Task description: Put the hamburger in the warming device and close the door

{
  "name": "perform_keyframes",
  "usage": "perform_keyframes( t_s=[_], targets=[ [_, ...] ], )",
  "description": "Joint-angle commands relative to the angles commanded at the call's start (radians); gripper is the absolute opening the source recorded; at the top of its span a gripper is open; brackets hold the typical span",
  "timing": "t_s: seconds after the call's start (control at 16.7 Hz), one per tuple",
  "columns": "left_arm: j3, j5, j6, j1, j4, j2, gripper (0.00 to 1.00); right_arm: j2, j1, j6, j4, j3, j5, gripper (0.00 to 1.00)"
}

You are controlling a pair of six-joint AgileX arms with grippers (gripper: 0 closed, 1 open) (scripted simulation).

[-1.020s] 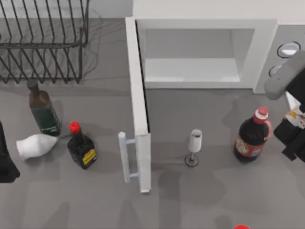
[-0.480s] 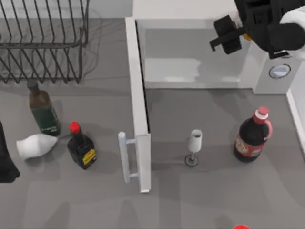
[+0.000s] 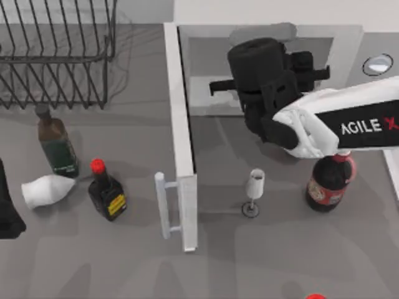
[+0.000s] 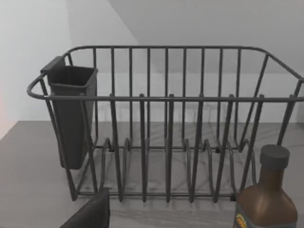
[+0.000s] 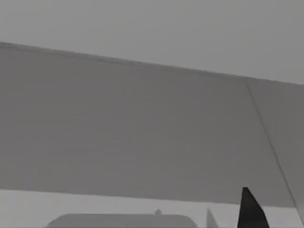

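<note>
My right gripper (image 3: pixel 265 78) is at the mouth of the warming device (image 3: pixel 268 31), wrist over the cavity; I cannot tell how its fingers stand. I cannot make out the hamburger, so I judge placement unconfirmed. The door (image 3: pixel 181 143) stands wide open; closing is left. Left arm (image 3: pixel 7 205) parked at the bench's left edge.

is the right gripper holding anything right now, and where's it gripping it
It cannot be told. The right gripper reaches into the open microwave, and the arm's black wrist hides its tips from above. No hamburger is visible. The left arm sits parked at the table's left edge.
</note>
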Motion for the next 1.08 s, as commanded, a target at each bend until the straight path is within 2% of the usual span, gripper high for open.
perform_keyframes(
  t_s=[0.24,0.48,0.66,0.84,1.08],
  targets=[
    [0.000,0.000,0.000,0.000,0.000,0.000,1.00,0.080,0.032,0.098,0.107,0.009,-0.006,0.00],
    [0.000,0.000,0.000,0.000,0.000,0.000,1.00,0.056,0.036,0.090,0.094,-0.011,0.013,0.00],
    [0.000,0.000,0.000,0.000,0.000,0.000,1.00,0.069,0.030,0.082,0.108,0.018,-0.009,0.00],
    [0.000,0.000,0.000,0.000,0.000,0.000,1.00,0.119,0.004,0.061,0.114,0.141,-0.068,0.00],
    [0.000,0.000,0.000,0.000,0.000,0.000,1.00,0.251,-0.046,0.026,0.055,0.411,-0.143,0.00]
  ],
)
